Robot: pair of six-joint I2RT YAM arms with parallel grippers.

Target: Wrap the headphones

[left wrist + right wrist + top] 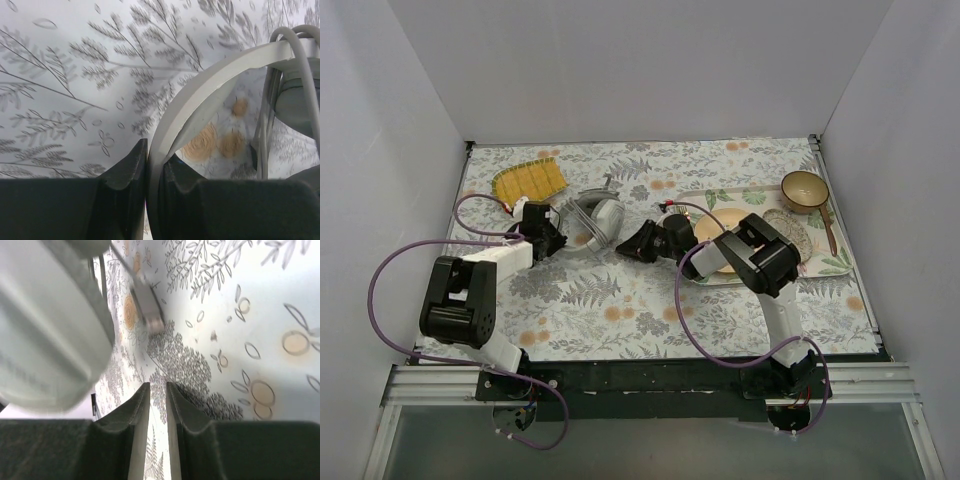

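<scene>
The light grey-white headphones (pixel 596 220) lie on the floral cloth at centre left, between my two grippers. My left gripper (pixel 558 240) is at their left side. In the left wrist view it (pixel 156 149) is shut on the curved headband (pixel 200 87), and the thin grey cord (pixel 305 75) runs in loops over the earcup at the right. My right gripper (pixel 623 247) sits just right of the headphones. In the right wrist view its jaws (pixel 157 385) stand almost together with nothing between them. An earcup (pixel 50 325) fills the upper left, and the cord's plug (pixel 149 307) lies free on the cloth.
A yellow waffle cloth (pixel 530 181) lies at the back left. A tray (pixel 835 265) on the right holds a yellow plate (pixel 722 257) and a glass dish (pixel 790 232). A brown bowl (pixel 803 190) and a wooden spoon (pixel 828 228) are there too. White walls enclose the table.
</scene>
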